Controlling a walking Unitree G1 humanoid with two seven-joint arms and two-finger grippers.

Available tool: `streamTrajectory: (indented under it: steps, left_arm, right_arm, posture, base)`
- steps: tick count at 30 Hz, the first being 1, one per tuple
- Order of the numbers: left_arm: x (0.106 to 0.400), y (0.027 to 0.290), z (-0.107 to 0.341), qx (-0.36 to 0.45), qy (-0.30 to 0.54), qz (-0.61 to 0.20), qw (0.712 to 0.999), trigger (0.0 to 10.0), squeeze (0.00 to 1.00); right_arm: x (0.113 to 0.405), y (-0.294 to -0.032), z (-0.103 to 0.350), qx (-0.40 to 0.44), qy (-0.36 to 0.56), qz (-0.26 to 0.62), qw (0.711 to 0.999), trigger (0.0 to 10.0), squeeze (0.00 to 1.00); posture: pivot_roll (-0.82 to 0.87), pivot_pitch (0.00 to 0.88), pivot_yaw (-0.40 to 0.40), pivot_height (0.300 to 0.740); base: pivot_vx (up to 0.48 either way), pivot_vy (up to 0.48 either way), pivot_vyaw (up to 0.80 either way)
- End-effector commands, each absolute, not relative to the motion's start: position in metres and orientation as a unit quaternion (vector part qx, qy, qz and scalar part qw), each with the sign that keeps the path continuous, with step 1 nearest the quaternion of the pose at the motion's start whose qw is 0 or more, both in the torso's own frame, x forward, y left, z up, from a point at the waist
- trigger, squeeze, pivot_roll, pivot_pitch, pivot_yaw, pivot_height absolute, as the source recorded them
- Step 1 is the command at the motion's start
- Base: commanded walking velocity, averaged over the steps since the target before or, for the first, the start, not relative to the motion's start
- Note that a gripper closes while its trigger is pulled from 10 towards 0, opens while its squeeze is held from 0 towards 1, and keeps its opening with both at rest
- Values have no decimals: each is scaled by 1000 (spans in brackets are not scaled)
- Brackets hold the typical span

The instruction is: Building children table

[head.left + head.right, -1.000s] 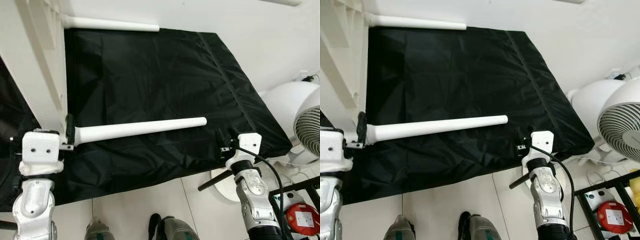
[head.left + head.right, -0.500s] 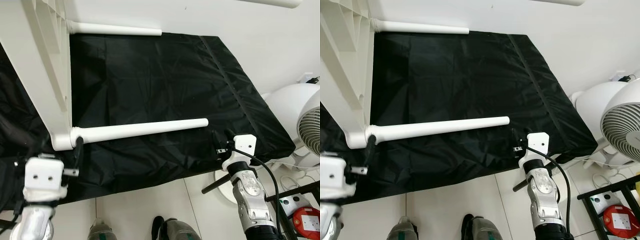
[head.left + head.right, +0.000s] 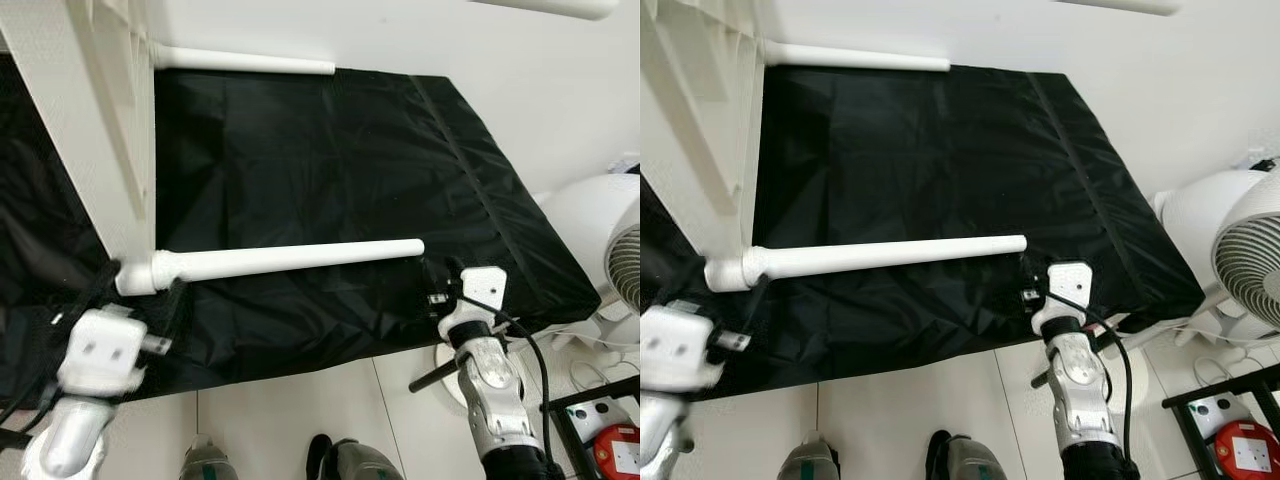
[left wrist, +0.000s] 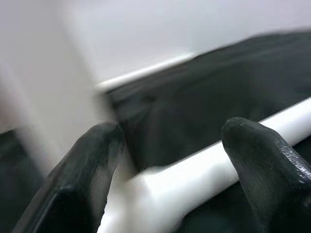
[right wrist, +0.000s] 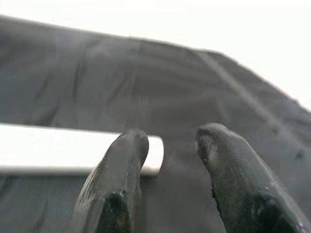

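A white table top stands on edge at the left of a black cloth. From its near corner a white leg runs right, low over the cloth; a second white leg runs along the far edge. My left gripper is open just short of the near leg's base, one finger on each side; in the left wrist view the leg lies beyond the spread fingers. My right gripper hangs open just below the leg's free tip, with nothing between its fingers.
A white fan stands on the floor at the right, with a black rack holding a red object below it. The cloth's front edge meets white floor tiles, where my feet stand. A white wall runs behind.
My left gripper has drawn back from the near leg's base towards me, open. The camera has shifted a little. The right gripper stays by the leg's tip.
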State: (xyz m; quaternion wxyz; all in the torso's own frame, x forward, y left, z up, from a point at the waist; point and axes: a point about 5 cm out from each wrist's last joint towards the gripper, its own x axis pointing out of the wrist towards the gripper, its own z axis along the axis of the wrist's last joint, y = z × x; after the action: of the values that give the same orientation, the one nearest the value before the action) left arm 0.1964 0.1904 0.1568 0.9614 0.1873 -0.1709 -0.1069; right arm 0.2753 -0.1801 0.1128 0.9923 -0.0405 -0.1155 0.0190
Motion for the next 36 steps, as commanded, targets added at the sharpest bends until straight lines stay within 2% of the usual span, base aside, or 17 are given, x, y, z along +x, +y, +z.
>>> streamTrajectory:
  steps: [1,3,6,14,19,24,36]
  left_arm:
    - [196,186,145,168,-142,-128,967,10000,0]
    - [198,183,144,159,-143,-134,968,10000,0]
    - [211,161,142,144,-152,-183,961,10000,0]
    - [220,148,138,139,-149,-214,955,10000,0]
    - [241,127,135,115,-132,-239,955,10000,0]
    - [262,110,130,67,-105,-219,968,10000,0]
    - [296,94,134,36,-79,-194,977,10000,0]
  right_arm:
    - [274,-183,114,-44,-120,8,992,10000,0]
    - [274,-181,116,-47,-126,9,991,10000,0]
    - [267,-177,128,-42,-153,-6,987,10000,0]
    - [264,-176,129,-38,-158,-16,987,10000,0]
    - [259,-177,130,-30,-156,-59,985,10000,0]
    - [259,-179,132,-32,-150,-101,983,10000,0]
    - [262,-171,128,-49,-147,-99,983,10000,0]
  posture:
    - [190,92,-94,740]
    - [183,87,-91,740]
    - [146,52,-69,740]
    - [124,39,-56,740]
    - [88,28,-36,740]
    - [61,12,-28,740]
    - [44,0,-41,740]
  base:
    - [0,0,0]
    - [0,0,0]
    - [0,0,0]
    - [0,0,0]
    - [0,0,0]
    - [0,0,0]
    - [0,0,0]
